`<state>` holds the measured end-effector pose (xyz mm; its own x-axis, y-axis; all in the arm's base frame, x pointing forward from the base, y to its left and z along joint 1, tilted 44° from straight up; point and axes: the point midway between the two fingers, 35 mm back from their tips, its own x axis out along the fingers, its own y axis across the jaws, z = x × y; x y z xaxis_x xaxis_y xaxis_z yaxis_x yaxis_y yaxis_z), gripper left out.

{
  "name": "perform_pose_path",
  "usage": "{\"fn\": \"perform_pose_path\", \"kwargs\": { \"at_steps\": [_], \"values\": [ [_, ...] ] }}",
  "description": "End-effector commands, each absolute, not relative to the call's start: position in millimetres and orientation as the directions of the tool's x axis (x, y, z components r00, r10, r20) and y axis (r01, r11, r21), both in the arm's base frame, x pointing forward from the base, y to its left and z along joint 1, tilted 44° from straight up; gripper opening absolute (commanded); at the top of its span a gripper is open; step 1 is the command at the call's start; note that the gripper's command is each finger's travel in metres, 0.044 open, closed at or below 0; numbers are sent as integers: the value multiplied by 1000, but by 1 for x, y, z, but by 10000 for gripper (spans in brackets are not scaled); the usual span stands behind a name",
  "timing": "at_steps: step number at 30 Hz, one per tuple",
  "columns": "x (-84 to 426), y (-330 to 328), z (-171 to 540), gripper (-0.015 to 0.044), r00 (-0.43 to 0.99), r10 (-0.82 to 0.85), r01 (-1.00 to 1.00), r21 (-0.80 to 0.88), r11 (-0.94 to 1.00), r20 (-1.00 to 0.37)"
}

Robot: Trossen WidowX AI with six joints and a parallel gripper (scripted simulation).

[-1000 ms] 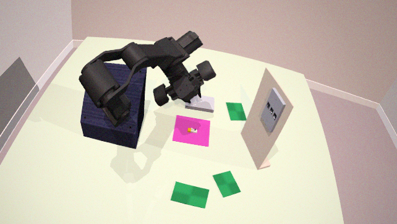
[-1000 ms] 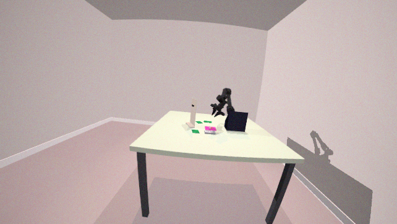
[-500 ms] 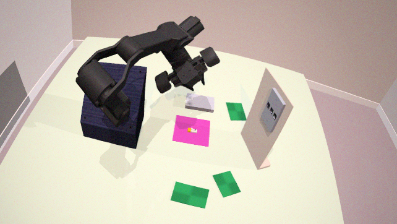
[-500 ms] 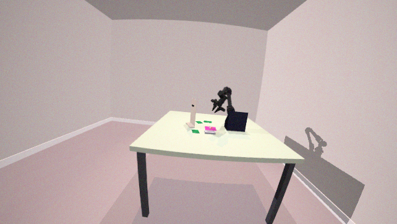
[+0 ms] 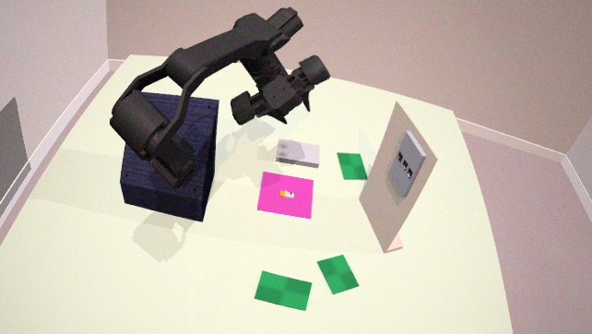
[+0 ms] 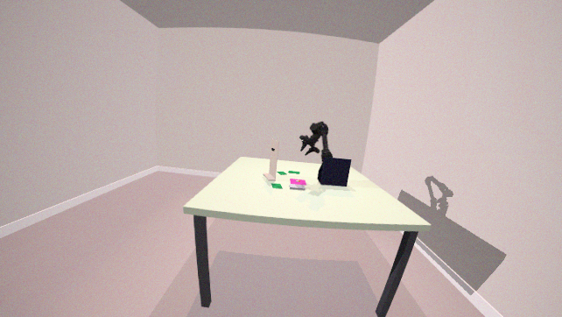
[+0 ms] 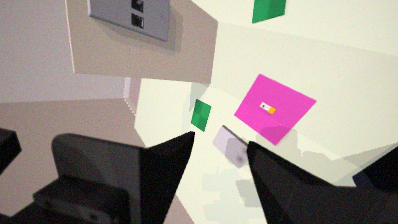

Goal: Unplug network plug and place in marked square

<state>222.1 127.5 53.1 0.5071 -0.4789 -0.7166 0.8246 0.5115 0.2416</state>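
Plug (image 5: 287, 195) (image 6: 298, 180) (image 7: 267, 108) on magenta (jaws (image 5: 297, 115) (image 6: 305, 151) apart)

- The plug (image 5: 287, 195) (image 6: 298, 180) (image 7: 267, 108), small and white with an orange end, lay out of its socket, well inside the marked square.
- The marked square (image 5: 272, 208) (image 6: 302, 183) (image 7: 287, 97), flat and bright pink, was on the table.
- The upright panel (image 5: 378, 194) (image 6: 273, 162) (image 7: 195, 55), beige, stood apart from both, its grey socket plate (image 5: 415, 152) (image 7: 155, 22) facing them.
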Motion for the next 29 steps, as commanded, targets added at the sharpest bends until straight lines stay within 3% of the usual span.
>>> {"fn": "perform_pose_path", "kwargs": {
  "at_steps": [1, 6, 29],
  "values": [
    [222, 129, 55, 314, 508, -477, 826, 247, 507, -717],
    [222, 129, 55, 440, 508, -477, 826, 247, 507, -717],
    [222, 129, 55, 440, 508, -477, 826, 247, 507, -717]
  ]
}}
